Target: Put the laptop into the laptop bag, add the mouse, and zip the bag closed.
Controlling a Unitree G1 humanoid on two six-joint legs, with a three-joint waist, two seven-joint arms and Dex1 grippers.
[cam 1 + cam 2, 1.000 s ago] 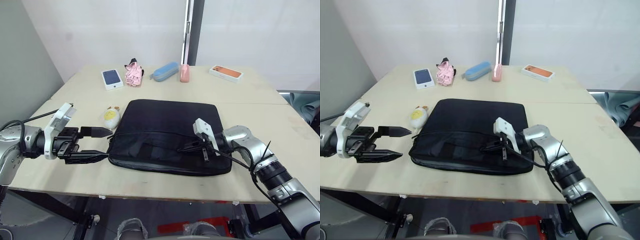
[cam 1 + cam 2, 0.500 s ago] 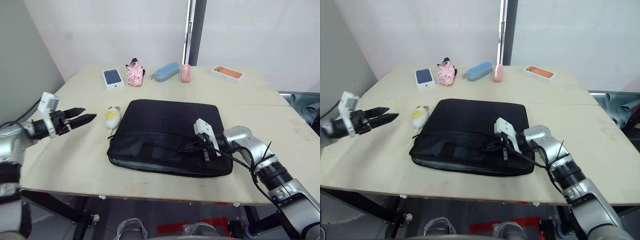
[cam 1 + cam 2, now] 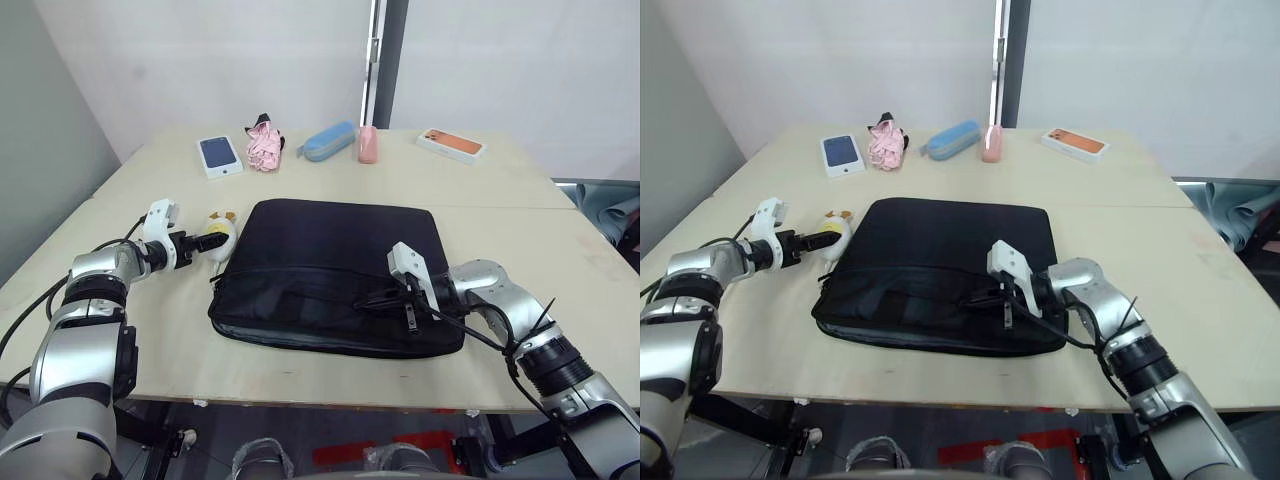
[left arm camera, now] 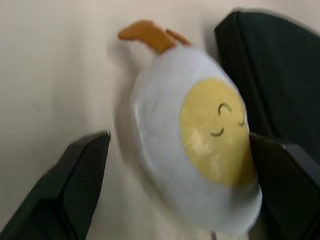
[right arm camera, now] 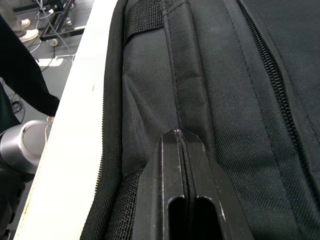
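The black laptop bag (image 3: 330,275) lies flat in the middle of the table, its zipper edge and strap handles toward me. My right gripper (image 3: 375,297) rests on the bag's front part beside a strap (image 5: 150,20), fingers (image 5: 175,165) shut together with nothing visible between them. My left gripper (image 3: 205,243) is open at the bag's far left corner. Its two fingers (image 4: 80,185) stand on either side of a white and yellow plush toy (image 4: 200,155). The laptop and the mouse are out of view.
Along the back of the table (image 3: 150,310) lie a white phone box (image 3: 220,155), a pink bundle (image 3: 264,146), a blue case (image 3: 330,141), a small pink object (image 3: 368,145) and an orange phone box (image 3: 450,145).
My left arm left the bag's front left corner, swung out to the left, and came in to straddle the plush toy. The right gripper stayed on the bag.
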